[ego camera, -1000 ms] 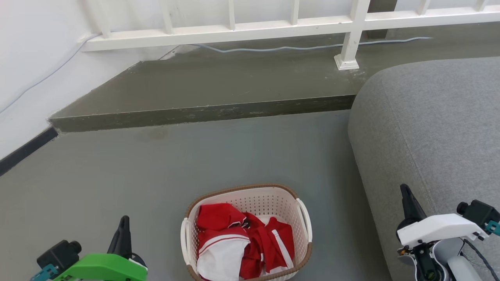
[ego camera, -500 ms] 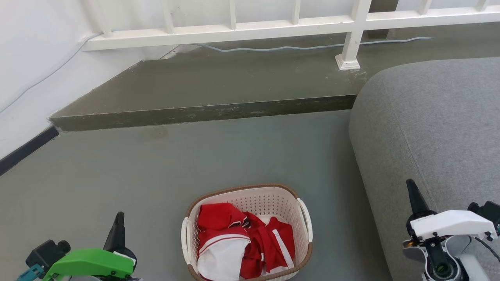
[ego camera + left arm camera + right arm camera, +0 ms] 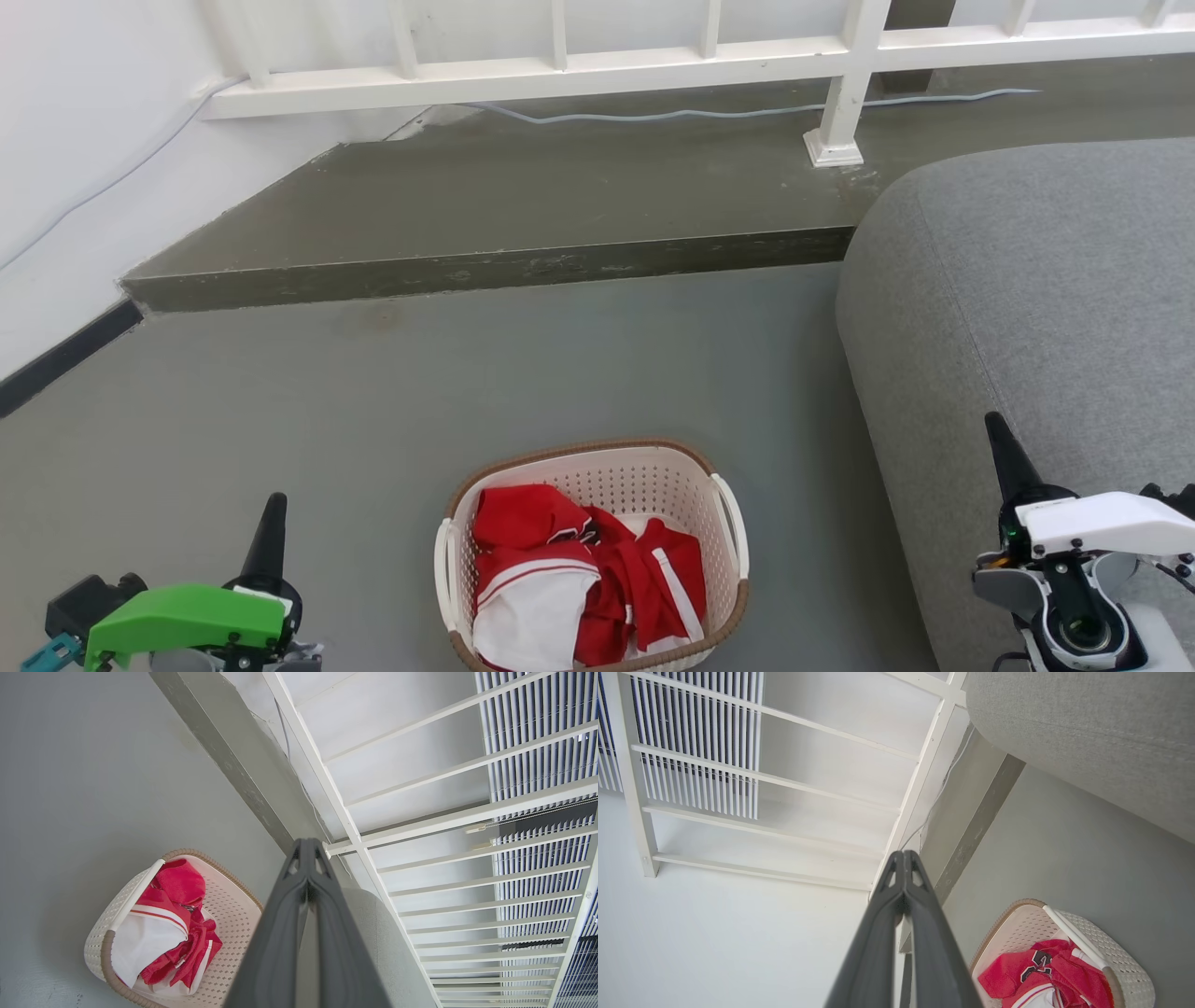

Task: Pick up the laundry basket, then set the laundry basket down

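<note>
While the laundry basket [image 3: 624, 485] stands upright on the grey floor [image 3: 420, 392] with red and white clothes [image 3: 560, 569] heaped inside, neither end effector touches it. That fits two stages equally well: a basket waiting to be lifted, or one already set back down with both arms clear of it. The pictures do not settle which, so I cannot judge how much of the task is left.

The left end effector [image 3: 272, 523] sits low at the basket's left, well apart from its white left handle [image 3: 442, 583]. In the left wrist view, its two dark fingers [image 3: 299, 891] are pressed together with nothing between them. The right end effector [image 3: 1002, 453] is further off on the other side, in front of the grey sofa [image 3: 1027, 280] and apart from the right handle [image 3: 734, 523]. Its fingers [image 3: 896, 896] are likewise closed on nothing. The basket lies between the two, nearer the left one, and close to the sofa's front edge.
</note>
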